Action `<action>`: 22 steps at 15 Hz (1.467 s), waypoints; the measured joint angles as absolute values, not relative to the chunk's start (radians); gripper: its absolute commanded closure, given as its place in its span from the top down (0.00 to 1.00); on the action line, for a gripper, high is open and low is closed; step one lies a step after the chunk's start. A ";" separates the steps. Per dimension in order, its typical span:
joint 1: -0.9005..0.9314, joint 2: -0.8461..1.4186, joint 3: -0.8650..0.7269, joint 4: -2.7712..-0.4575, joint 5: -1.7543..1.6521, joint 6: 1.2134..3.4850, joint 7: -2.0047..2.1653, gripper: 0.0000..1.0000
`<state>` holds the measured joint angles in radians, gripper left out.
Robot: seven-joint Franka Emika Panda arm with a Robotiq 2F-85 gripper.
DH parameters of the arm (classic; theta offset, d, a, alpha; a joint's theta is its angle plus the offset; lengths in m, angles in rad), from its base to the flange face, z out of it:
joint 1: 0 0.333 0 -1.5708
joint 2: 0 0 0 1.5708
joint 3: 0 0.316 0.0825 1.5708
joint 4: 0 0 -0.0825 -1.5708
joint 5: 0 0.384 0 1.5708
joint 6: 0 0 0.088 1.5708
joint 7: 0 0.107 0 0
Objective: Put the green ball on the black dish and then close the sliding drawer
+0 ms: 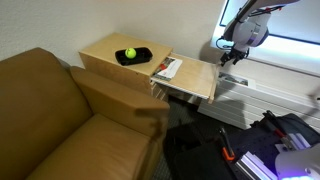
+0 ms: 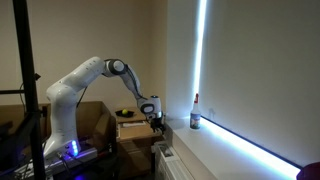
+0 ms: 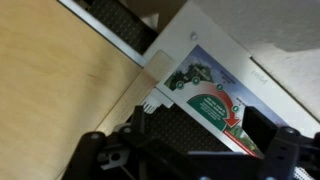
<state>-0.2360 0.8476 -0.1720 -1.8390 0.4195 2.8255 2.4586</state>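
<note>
Gripper: the gripper [image 1: 232,50] hangs in the air, up past the front end of the drawer. It touches nothing.
Jaws: in the wrist view the two fingers [image 3: 92,150] stand wide apart. There is nothing between them.
Drawer: the drawer [image 1: 195,80] is pulled far out of the cabinet [image 1: 100,55]. Its front is near the gripper, a bit lower down.
Booklet: a booklet [image 3: 210,95] with a green picture lies flat inside the drawer. It sits low, so I think it will not get in the way.
Dish: the dish [image 1: 145,53] sits on top of the cabinet, near the side where the drawer comes out.
Ball: the ball [image 1: 130,54] rests in the dish, about in the middle.
Sofa: a brown sofa [image 1: 50,110] stands right beside the cabinet, on the side away from the gripper.
Done: the ball is on the dish, so the first part looks finished.
Left: the drawer is open. It needs a push on its front until it slides all the way in.
</note>
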 measured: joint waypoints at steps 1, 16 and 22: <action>-0.236 0.878 -0.183 -1.797 0.405 2.749 2.459 1.00; -0.236 1.077 -0.152 -1.491 0.335 2.304 2.254 1.00; -0.192 1.104 -0.127 -1.487 0.305 2.256 2.078 1.00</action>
<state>-0.1922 1.1040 -0.1273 -1.4866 0.3050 2.2560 2.0783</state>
